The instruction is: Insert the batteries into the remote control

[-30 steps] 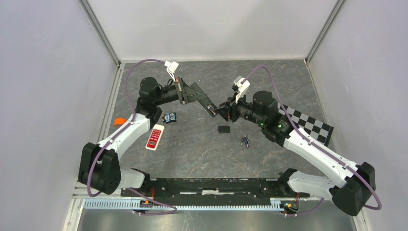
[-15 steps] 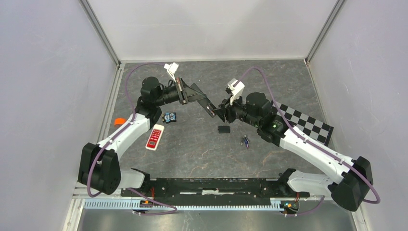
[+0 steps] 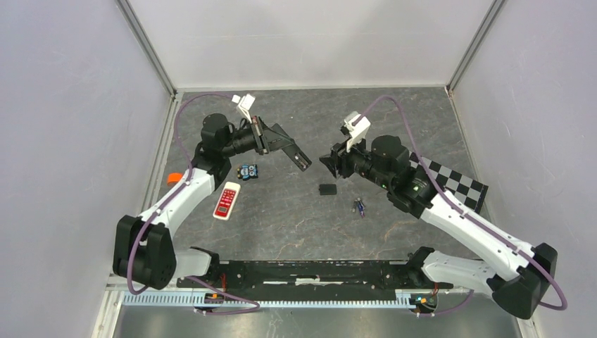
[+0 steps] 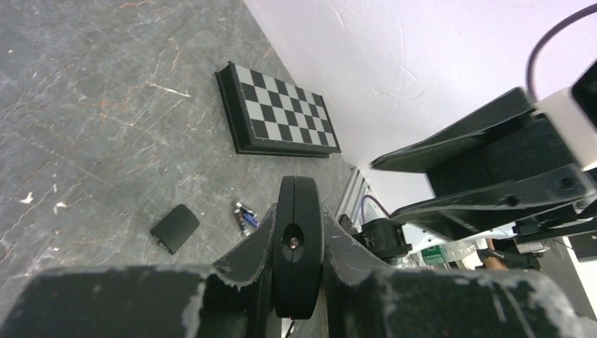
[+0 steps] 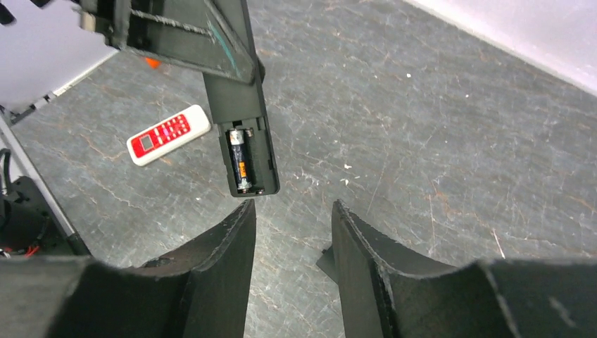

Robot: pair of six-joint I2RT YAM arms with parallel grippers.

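My left gripper is shut on a black remote control, held in the air with its back toward the right arm. Seen end-on, the remote control sits between the left gripper's fingers. Its battery compartment is uncovered, and one battery lies in one slot. My right gripper is open and holds nothing, a short way from the remote's end. The right gripper faces the remote. Loose batteries lie on the table, also seen as batteries.
A black battery cover lies flat below the grippers. A white and red remote and a small blue toy lie under the left arm. A folded checkerboard lies at the right. An orange object sits near the left wall.
The right gripper has opened and drawn back from the remote's end. The left arm has pulled the remote slightly left, so the two are now apart.
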